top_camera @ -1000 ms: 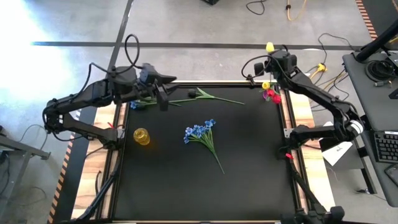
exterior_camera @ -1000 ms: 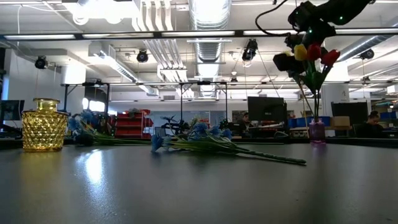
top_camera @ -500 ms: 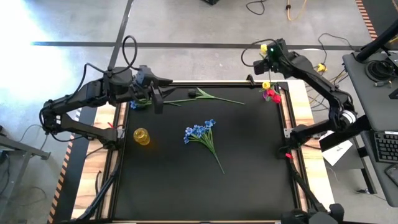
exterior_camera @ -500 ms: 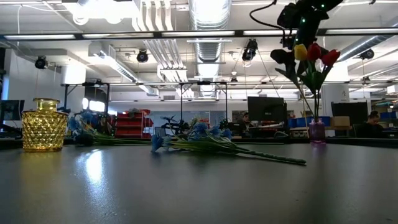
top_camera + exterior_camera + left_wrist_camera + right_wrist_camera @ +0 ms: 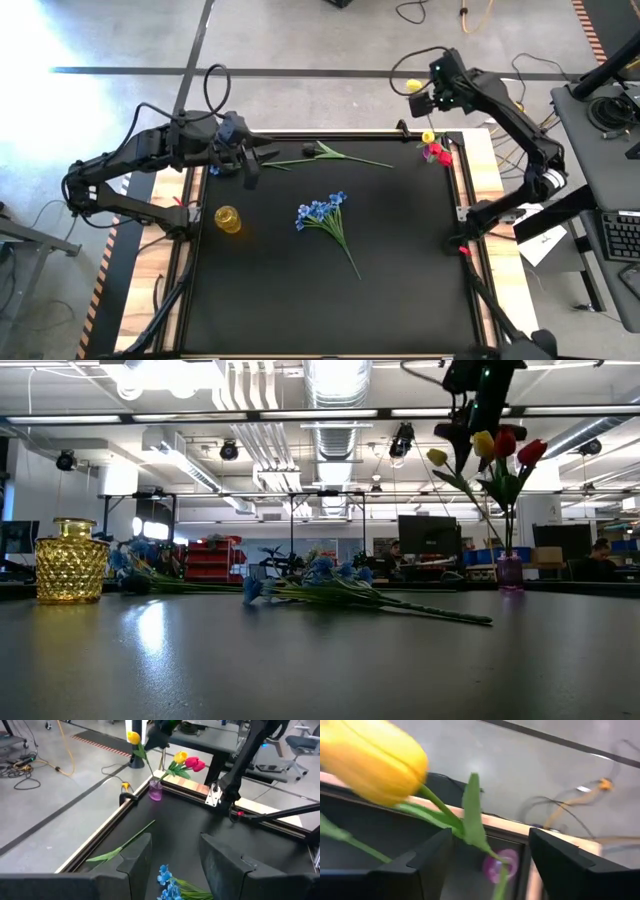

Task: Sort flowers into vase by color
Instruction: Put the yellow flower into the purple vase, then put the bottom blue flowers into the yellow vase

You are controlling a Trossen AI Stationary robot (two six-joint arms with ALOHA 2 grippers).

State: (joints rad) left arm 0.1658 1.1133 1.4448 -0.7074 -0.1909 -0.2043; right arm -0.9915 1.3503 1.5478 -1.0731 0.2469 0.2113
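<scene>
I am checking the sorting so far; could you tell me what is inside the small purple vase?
The purple vase holds tulip stems: a yellow bud and red buds, plus a leaning yellow tulip. The stem ends inside the glass cannot be made out.

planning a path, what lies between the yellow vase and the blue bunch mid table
Nothing: in the high view, bare black mat separates the yellow vase from the blue bunch.

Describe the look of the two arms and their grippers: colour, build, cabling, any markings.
Both arms are dark, nearly black, made of slim jointed segments. Black cable loops arch off the left arm near its wrist and off the right arm. The right arm has a pale band near its lower joint. The left gripper and right gripper each have two broad, flat, matte black fingers. No lettering is readable.
</scene>
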